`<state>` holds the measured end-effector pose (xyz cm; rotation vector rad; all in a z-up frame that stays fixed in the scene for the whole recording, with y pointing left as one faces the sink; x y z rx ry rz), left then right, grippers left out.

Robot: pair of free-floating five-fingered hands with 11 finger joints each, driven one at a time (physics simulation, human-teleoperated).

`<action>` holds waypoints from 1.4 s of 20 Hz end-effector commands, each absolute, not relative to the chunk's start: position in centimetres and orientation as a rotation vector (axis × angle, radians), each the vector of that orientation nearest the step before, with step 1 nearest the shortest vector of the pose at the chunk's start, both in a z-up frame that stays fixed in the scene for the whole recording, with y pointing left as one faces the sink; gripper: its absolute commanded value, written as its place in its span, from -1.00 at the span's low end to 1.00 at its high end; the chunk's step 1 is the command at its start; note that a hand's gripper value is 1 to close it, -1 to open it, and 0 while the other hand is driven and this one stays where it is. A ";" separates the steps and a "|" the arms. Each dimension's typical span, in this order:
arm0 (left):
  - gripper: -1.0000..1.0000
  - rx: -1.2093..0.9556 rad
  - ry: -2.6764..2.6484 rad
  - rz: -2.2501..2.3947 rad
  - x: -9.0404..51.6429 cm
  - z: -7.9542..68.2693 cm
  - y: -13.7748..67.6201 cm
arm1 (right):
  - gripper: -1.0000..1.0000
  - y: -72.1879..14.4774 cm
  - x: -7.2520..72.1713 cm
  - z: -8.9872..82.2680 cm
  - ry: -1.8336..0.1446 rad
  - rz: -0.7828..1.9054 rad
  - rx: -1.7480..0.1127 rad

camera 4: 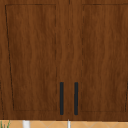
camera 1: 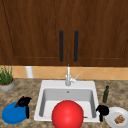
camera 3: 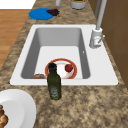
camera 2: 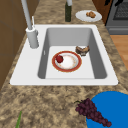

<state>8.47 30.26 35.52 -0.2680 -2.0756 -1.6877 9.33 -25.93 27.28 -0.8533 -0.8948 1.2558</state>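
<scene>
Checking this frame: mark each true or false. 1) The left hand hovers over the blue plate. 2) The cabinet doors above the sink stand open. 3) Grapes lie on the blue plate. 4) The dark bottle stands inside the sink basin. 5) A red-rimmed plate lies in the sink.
1) True: the left hand is above the blue plate.
2) False: both cabinet doors are closed.
3) True: the grapes lie on the plate's edge.
4) False: the dark bottle stands on the counter beside the sink.
5) True: the red-rimmed plate lies in the basin.
</scene>
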 end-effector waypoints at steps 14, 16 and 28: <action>-1.00 -0.307 -2.075 -1.640 18.5 33.9 36.4 | 0.00 -25.9 9.3 27.3 -0.896 1.252 -0.854; -1.00 -0.316 -2.050 -1.637 20.0 32.2 36.9 | 0.00 -25.9 9.3 27.3 -0.896 1.252 -0.854; -1.00 -0.331 -1.972 -1.610 24.0 27.3 40.7 | 0.00 -25.9 9.3 27.3 -0.897 1.251 -0.854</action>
